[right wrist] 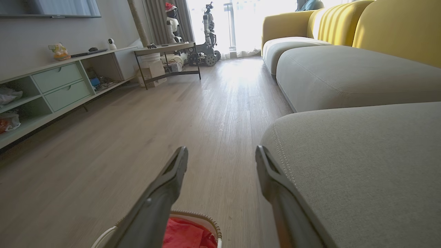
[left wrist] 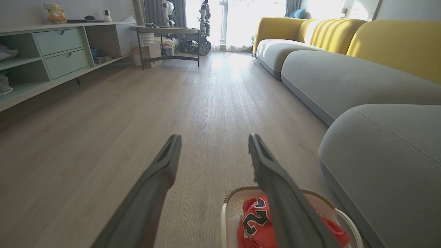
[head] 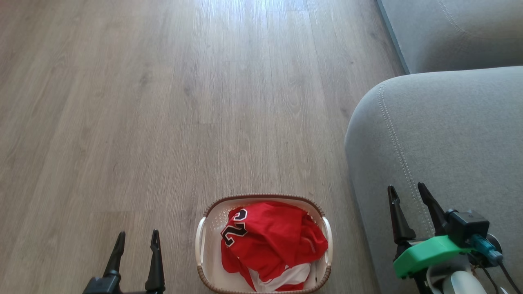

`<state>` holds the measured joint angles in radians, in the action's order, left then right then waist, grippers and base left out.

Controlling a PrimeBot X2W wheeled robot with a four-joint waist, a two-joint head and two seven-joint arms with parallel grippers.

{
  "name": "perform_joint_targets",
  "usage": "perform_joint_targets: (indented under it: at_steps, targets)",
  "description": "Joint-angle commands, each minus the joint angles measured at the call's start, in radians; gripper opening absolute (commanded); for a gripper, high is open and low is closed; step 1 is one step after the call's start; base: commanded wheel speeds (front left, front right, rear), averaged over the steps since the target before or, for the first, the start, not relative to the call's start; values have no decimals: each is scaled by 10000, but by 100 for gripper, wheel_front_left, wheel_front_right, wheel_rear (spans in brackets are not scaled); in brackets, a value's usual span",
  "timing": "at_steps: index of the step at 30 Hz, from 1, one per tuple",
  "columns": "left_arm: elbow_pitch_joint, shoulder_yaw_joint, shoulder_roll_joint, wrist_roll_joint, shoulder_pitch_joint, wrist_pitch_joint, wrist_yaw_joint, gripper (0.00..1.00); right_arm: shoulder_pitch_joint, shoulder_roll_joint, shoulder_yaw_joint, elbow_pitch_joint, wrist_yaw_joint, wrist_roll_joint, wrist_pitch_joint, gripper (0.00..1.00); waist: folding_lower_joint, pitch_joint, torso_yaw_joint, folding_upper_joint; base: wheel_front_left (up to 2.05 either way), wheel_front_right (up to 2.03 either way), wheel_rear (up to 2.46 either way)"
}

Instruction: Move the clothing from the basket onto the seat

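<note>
While it hangs at the lower left of the head view, left gripper point(head: 138, 232): fingers spread wide, empty, above bare floor, left of the basket.
Right gripper point(head: 406, 185): lower right of the head view, fingers likewise apart, holding nothing, seen against the seat's rounded near corner.
Basket point(head: 261, 196): bottom centre of the head view, on the floor between the two grippers, just beside the seat.
Clothing point(head: 273, 237): crumpled inside the basket, red, with a white panel toward the bottom edge and black numbers at its upper left.
Seat point(head: 449, 134): grey, right side of the head view, pale double stitching along its curve.
Floor point(head: 163, 102): pale wood planks, left and centre, running to the top edge.
Backrests point(left wrist: 396, 41): yellow, upper right of the left wrist view, behind further grey cushions.
Shelf unit point(left wrist: 62, 51): upper left of that view, pale green drawers.
Table point(left wrist: 168, 31): top centre, dark-legged, before a bright window.
</note>
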<state>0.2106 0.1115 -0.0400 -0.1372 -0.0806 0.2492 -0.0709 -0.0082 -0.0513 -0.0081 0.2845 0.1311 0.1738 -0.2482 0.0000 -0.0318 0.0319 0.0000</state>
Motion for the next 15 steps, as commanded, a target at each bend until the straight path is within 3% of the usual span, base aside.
perform_joint_targets:
  at_steps: [1, 15]
  targets:
    - [-248, -277, -109, 27, 182, 126, -45, 100, -250, 11, 168, -275, -4, -73, -136, 100, 0, -7, 2, 0, 0, 0, 0]
    - [-79, -256, -107, -91, 170, 126, -66, 100, -208, 11, 162, -255, -4, -82, -136, 100, 0, -45, -54, 0, 0, 0, 0]
